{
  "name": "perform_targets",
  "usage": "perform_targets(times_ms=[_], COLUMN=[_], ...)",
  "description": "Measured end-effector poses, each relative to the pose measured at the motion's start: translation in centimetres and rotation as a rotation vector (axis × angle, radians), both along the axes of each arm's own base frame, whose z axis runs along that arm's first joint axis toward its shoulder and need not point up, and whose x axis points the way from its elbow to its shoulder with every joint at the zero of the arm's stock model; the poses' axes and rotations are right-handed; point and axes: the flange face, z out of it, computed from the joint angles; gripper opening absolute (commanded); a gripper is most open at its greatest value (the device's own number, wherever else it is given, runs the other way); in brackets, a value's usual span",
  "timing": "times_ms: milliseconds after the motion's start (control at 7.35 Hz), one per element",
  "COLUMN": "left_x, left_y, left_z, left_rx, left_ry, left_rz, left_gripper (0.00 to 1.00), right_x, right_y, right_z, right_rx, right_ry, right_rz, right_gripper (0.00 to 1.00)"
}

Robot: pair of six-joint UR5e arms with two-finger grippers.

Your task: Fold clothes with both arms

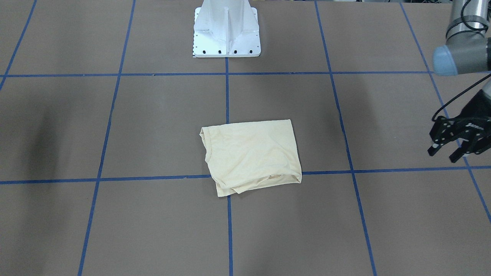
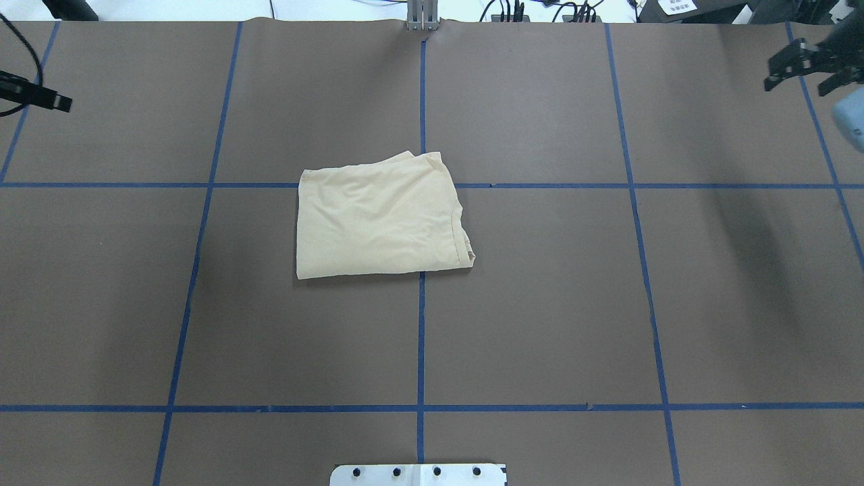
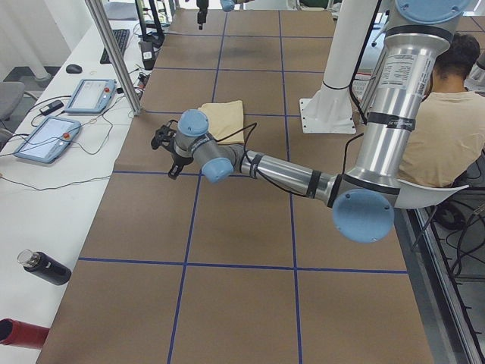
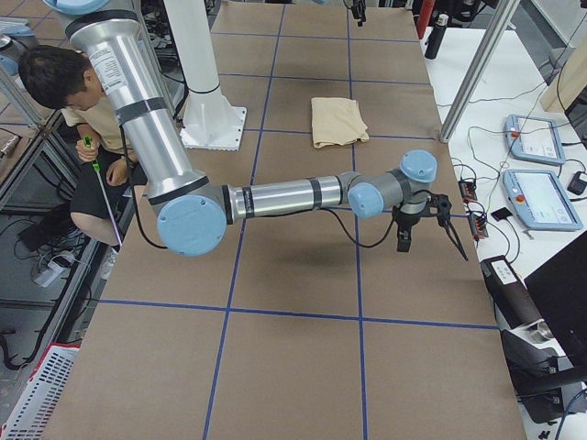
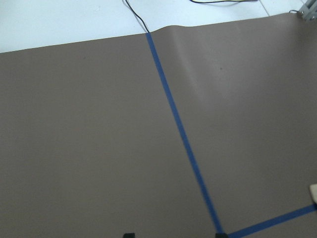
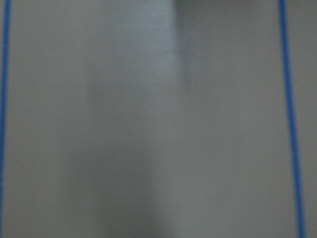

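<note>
The cream-yellow T-shirt [image 1: 253,155] lies folded into a rough rectangle near the table's middle, its print hidden and its neck at one side. It also shows in the overhead view [image 2: 378,216] and both side views [image 3: 220,119] [image 4: 337,121]. My left gripper [image 1: 447,151] hovers open and empty, far out to the shirt's side; it shows at the overhead view's left edge [image 2: 57,102]. My right gripper [image 2: 803,74] is open and empty at the far right corner, well away from the shirt [image 4: 426,234]. A shirt corner [image 5: 313,192] peeks into the left wrist view.
The white pedestal base [image 1: 227,30] stands at the robot's edge of the table. Blue tape lines grid the brown table [image 2: 540,304]. Touch pendants [image 3: 91,95] [image 4: 541,197] lie on the white side bench. A seated person [image 3: 447,129] is beside the base.
</note>
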Motion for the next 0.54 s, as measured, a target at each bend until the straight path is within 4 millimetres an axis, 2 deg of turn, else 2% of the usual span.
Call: perform_targets(times_ms=[136,272,408,544], left_x=[-4.4,-8.5,-11.6,-13.1], left_y=[0.5,0.9,1.3,1.6], left_z=[3.3,6.4,9.2,10.9], left_rx=[0.025,0.038,0.036,0.020], left_ry=[-0.050,-0.096,-0.129,-0.135], left_rz=[0.032,0.045,0.051,0.057], left_gripper=[1.00,1.00,1.00,1.00], right_x=[4.8,8.4,10.9,11.9], right_y=[2.3,4.5,6.2,7.1], right_z=[3.7,6.5,7.8,8.1], right_rx=[0.008,0.005,-0.003,-0.016], right_ry=[0.016,0.005,-0.014,-0.028], right_rz=[-0.055,-0.087,-0.089,-0.088], right_gripper=[1.00,1.00,1.00,1.00])
